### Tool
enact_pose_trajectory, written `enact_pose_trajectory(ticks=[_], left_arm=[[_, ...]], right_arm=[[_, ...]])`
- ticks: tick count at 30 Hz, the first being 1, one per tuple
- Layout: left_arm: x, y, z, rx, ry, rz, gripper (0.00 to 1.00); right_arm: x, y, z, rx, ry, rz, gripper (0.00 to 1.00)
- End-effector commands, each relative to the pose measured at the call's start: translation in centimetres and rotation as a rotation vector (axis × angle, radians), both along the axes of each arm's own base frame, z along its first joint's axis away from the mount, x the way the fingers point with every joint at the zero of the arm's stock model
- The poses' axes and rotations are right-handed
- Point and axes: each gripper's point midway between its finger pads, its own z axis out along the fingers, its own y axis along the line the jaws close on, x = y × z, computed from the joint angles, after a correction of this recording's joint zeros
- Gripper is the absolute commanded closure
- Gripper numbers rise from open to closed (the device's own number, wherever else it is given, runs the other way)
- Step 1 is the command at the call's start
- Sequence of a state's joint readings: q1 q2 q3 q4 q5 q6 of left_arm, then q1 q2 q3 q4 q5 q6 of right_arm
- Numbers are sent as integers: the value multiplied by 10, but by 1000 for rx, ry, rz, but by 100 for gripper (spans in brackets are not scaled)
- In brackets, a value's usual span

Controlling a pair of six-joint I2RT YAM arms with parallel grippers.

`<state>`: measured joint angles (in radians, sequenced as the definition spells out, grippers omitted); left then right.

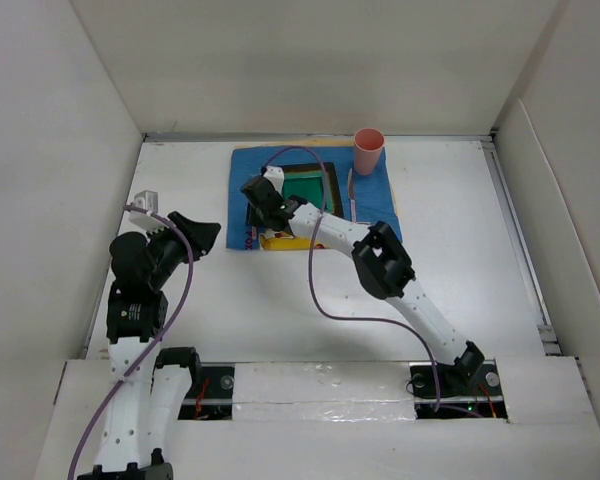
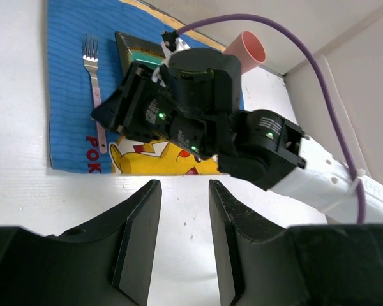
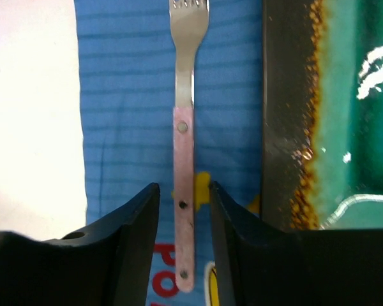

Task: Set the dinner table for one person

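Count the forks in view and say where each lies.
1. The pink-handled metal fork lies on the blue printed cloth mat, left of the dark-rimmed teal plate, between the right gripper's parted jaws. The arm may hide others.

Frame edges crop the fork (image 3: 184, 146) tines and, apparently, a plate (image 3: 332, 115).

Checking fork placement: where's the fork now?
In the right wrist view, the fork lies on the blue mat just left of the green plate, its handle between the right gripper's open fingers.
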<state>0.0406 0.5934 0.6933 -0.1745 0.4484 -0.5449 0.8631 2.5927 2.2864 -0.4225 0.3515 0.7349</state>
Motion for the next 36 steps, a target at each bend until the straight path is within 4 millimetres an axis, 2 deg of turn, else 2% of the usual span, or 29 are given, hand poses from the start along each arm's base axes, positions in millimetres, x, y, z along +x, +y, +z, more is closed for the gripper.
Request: enact_pose_trajectory(ticks=[1, 3, 4, 5, 7, 8, 9, 10, 11, 13, 14, 15, 16, 17, 18, 20, 21, 22, 23, 24, 25, 26, 27, 28, 29, 30, 32, 34, 36], left_arm=[[4, 0, 8, 8, -50, -11, 67], [5, 4, 9, 12, -49, 4, 67], [5, 5, 10, 13, -55, 8, 67], [6, 4, 10, 14, -57, 5, 67], [7, 3, 10, 21, -61, -6, 66], [7, 3, 10, 23, -59, -8, 66], [8, 4, 8, 24, -53, -6, 66], [8, 4, 8, 26, -55, -5, 66], [8, 4, 9, 28, -59, -4, 66], [9, 6, 11, 34, -66, 4, 66], [9, 7, 14, 46, -77, 9, 66], [9, 7, 15, 48, -76, 10, 66], [8, 7, 17, 50, -86, 10, 65], [6, 5, 18, 47, -97, -6, 65], [4, 2, 22, 43, -113, -21, 65], [-1, -5, 38, 29, -167, -62, 63], [-3, -8, 41, 20, -173, -78, 62], [-4, -9, 51, 16, -199, -85, 61], [-6, -10, 64, 11, -228, -88, 61], [-7, -12, 72, -7, -240, -90, 60], [-7, -13, 82, -14, -263, -94, 60], [-11, -16, 96, -19, -288, -112, 60], [-11, -16, 99, -23, -292, -117, 60], [-13, -17, 103, -23, -299, -123, 59], [-14, -18, 107, -23, -309, -125, 59], [-15, -17, 107, -21, -312, -122, 59], [-12, -13, 100, 8, -301, -104, 59], [-11, -9, 85, 27, -265, -82, 59], [-8, -6, 62, 38, -226, -64, 59]], right_arm=[[6, 5, 95, 138, -132, 23, 55], [-3, 10, 123, 175, -165, 66, 52], [-10, 12, 132, 191, -188, 85, 46], [-16, 6, 175, 228, -245, 104, 43], [-29, -1, 198, 242, -285, 121, 30], [-43, -8, 239, 278, -340, 142, 27], [-50, -14, 256, 295, -363, 160, 24], [-58, -22, 253, 290, -370, 174, 19], [-72, -40, 296, 329, -435, 183, 17], [-89, -63, 322, 341, -498, 171, 8], [-101, -76, 303, 281, -493, 180, 4], [-113, -113, 342, 301, -568, 111, 0], [-125, -130, 347, 285, -585, 89, 0], [-137, -149, 323, 219, -566, 67, 0], [-154, -195, 356, 248, -632, -36, 0], [-176, -241, 352, 222, -641, -111, 0], [-184, -266, 329, 172, -631, -162, 0], [-207, -308, 346, 229, -672, -213, 0], [-217, -330, 343, 256, -678, -253, 0], [-221, -354, 321, 231, -671, -332, 0], [-241, -390, 328, 305, -697, -380, 0], [-247, -409, 320, 326, -698, -435, 0], [-252, -428, 313, 326, -707, -493, 0], [-255, -439, 294, 291, -697, -519, 0], [-266, -457, 294, 369, -708, -561, 0], [-270, -468, 282, 343, -694, -592, 0], [-276, -480, 274, 384, -691, -628, 0], [-276, -483, 268, 369, -690, -638, 0], [-272, -473, 260, 331, -674, -611, 0]])
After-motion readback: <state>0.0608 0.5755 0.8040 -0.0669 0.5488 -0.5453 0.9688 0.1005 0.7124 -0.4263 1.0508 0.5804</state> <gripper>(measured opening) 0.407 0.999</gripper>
